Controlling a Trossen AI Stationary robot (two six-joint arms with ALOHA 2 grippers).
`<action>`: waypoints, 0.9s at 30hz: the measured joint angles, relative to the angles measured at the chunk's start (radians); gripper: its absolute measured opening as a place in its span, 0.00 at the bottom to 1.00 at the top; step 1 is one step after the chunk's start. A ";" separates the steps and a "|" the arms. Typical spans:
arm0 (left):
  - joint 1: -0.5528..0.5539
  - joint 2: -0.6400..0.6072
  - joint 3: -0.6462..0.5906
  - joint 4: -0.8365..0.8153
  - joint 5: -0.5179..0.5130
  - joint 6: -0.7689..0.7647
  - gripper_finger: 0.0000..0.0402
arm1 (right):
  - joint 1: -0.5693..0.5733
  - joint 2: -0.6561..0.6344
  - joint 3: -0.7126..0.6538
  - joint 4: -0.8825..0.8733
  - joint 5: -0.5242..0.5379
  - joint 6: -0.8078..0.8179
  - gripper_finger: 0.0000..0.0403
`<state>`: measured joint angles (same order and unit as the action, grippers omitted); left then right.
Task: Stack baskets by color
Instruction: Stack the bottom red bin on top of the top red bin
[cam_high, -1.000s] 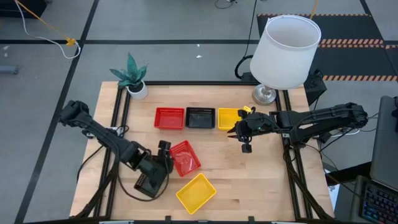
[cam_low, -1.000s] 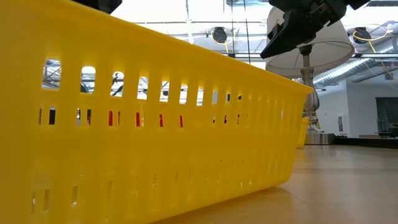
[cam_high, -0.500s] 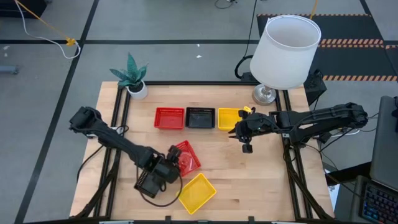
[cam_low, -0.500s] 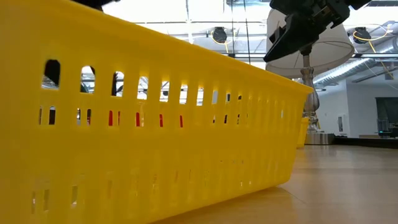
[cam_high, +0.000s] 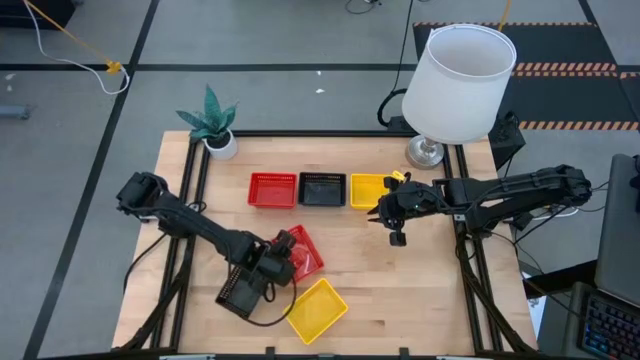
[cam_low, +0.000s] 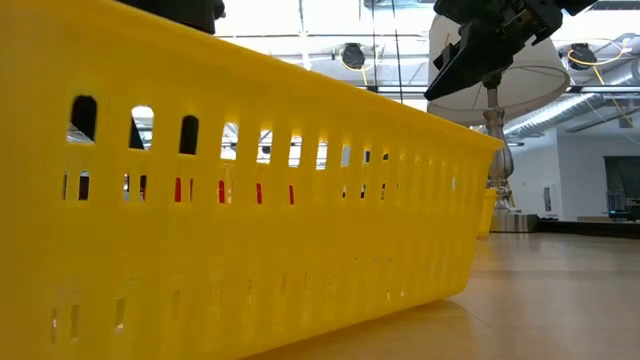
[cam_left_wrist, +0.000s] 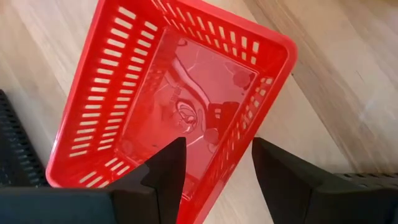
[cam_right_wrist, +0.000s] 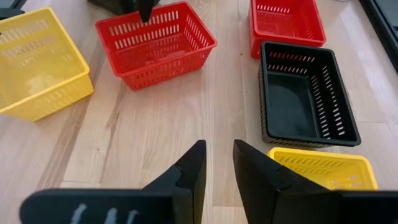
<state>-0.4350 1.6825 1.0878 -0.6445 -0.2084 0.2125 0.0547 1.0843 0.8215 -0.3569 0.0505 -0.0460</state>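
A red basket (cam_high: 272, 189), a black basket (cam_high: 322, 188) and a yellow basket (cam_high: 368, 190) stand in a row at the far side. Nearer lie a loose red basket (cam_high: 303, 250), a yellow basket (cam_high: 316, 309) and a black basket (cam_high: 238, 292). My left gripper (cam_high: 283, 262) is open over the loose red basket (cam_left_wrist: 186, 93). One finger (cam_left_wrist: 165, 168) is inside it and the other (cam_left_wrist: 280, 177) outside, with a side wall (cam_left_wrist: 239, 155) between them. My right gripper (cam_high: 380, 215) hangs above the table by the far yellow basket, slightly open with nothing between its fingers (cam_right_wrist: 219, 149).
A white lamp (cam_high: 455, 75) stands at the far right corner and a potted plant (cam_high: 212, 122) at the far left. The near yellow basket (cam_low: 250, 200) fills most of the low view. Bare wood lies between the row and the loose baskets and toward the right edge.
My left gripper has come down over the loose red basket, rolling as it sank, and now straddles the basket's side wall. The baskets have stayed where they were. My right arm has kept still.
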 joint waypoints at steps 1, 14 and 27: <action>0.003 0.000 0.000 0.000 0.006 0.007 0.46 | 0.000 0.000 0.000 0.000 0.000 0.000 0.18; 0.009 0.042 -0.001 -0.001 0.011 0.023 0.46 | 0.000 0.000 0.000 -0.001 0.000 -0.003 0.18; 0.009 0.075 -0.001 0.012 -0.005 0.042 0.27 | 0.000 0.000 -0.001 -0.002 0.000 -0.011 0.18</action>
<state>-0.4259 1.7571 1.0866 -0.6321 -0.2131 0.2549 0.0547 1.0847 0.8207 -0.3584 0.0502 -0.0566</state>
